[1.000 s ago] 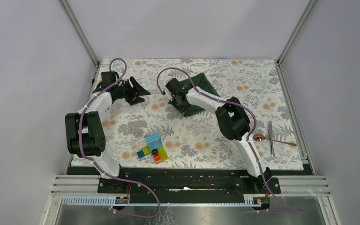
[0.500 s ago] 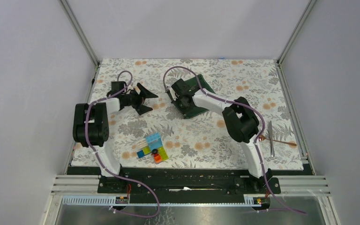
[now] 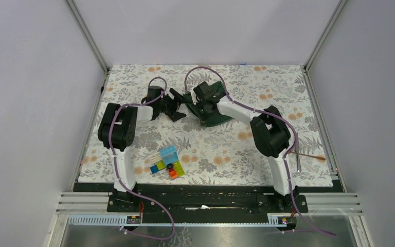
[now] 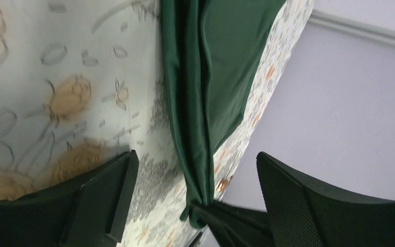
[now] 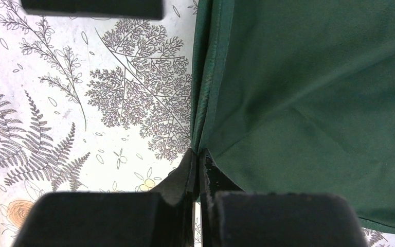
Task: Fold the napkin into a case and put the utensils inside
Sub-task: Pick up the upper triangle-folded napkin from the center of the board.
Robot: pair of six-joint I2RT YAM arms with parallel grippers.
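**Right pincer clamps folded napkin as left one gapes beside it**

The dark green napkin (image 3: 218, 119) lies on the floral table covering (image 3: 267, 87), toward the far edge of the table and about midway between its left and right edges. The right gripper (image 3: 205, 106) is closed tight on the cloth's left-hand border. The right wrist view shows its two fingertips pressed together over a doubled, layered hem where the fold line runs to the pinch. The left gripper (image 3: 179, 105) sits just beside the same border with its jaws spread wide and nothing between them. In the left wrist view the napkin's bunched end hangs in the gap between its two black fingers (image 4: 103, 195), touching neither, while the right pincer's dark tips hold that end.

Near the right edge of the table, toward the near right corner, lie a thin silver utensil (image 3: 298, 161) and a copper-coloured spoon (image 3: 313, 156). The spoon's bowl is hidden behind the right arm. Both are well apart from the napkin. A cluster of colourful plastic blocks (image 3: 167, 162) rests near the near edge, left of the middle.
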